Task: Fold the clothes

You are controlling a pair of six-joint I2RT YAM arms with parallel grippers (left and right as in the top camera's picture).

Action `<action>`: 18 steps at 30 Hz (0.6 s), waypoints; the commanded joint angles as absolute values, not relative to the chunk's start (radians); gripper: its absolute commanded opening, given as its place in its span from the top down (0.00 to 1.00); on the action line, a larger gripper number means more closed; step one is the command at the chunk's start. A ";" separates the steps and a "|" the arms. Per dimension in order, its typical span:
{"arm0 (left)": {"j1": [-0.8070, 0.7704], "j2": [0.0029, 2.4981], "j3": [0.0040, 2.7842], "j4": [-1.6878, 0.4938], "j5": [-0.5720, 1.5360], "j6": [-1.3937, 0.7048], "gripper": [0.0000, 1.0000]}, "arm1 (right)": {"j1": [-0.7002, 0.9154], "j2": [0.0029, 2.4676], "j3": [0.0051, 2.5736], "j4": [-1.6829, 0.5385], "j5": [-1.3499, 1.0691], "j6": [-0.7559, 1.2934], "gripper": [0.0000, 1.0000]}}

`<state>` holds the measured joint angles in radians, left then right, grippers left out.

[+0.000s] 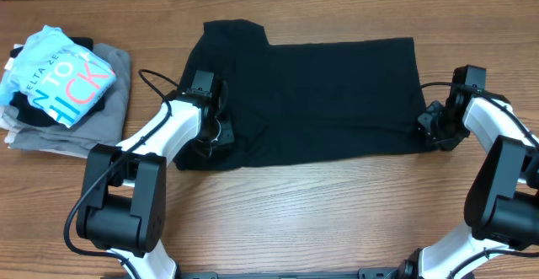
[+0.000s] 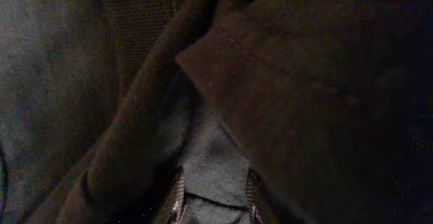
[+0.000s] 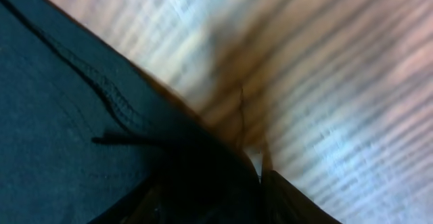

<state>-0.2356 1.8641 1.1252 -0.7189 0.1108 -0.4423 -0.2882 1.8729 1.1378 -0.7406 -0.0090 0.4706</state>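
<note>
The clothes (image 1: 320,93), a black T-shirt, lie spread flat across the middle of the wooden table (image 1: 337,220), with a sleeve at the top left. My left gripper (image 1: 210,134) rests on the shirt's lower left part. In the left wrist view it (image 2: 215,197) is partly open over a fold of the dark fabric (image 2: 216,163), which fills the gap between the fingers (image 2: 177,198). My right gripper (image 1: 429,130) sits at the shirt's right edge. Its jaws (image 3: 216,197) stand apart over the stitched hem (image 3: 101,95), with one finger (image 3: 291,200) over bare wood.
A pile of garments lies at the far left: a light blue printed shirt (image 1: 59,72) on top of a grey garment (image 1: 109,110). Bare wood (image 3: 338,82) runs in front of the shirt and to its right. Both arm bases stand at the near edge.
</note>
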 commanded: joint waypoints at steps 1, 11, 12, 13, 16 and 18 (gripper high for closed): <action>-0.236 1.876 1.132 -0.754 0.084 -0.434 0.62 | -0.293 1.863 1.159 -0.773 -0.030 0.475 0.51; -0.236 1.876 1.132 -0.822 0.066 -0.434 0.59 | -0.293 1.831 1.230 -0.823 -0.099 0.411 0.49; -0.236 1.876 1.132 -0.829 0.064 -0.434 0.59 | -0.293 1.834 1.223 -0.830 -0.099 0.410 0.49; -0.236 1.876 1.131 -0.834 0.062 -0.434 0.59 | -0.293 1.835 1.215 -0.833 -0.099 0.398 0.49; -0.236 1.876 1.131 -0.839 0.059 -0.434 0.58 | -0.285 1.837 1.170 -0.822 -0.099 0.387 0.47; -0.236 1.876 1.131 -0.845 0.059 -0.434 0.58 | -0.276 1.843 1.130 -0.806 -0.099 0.385 0.47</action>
<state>-0.2356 1.8641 1.1286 -0.8326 0.0845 -0.4419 -0.2871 1.8614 1.1778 -0.8211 -0.0906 0.3988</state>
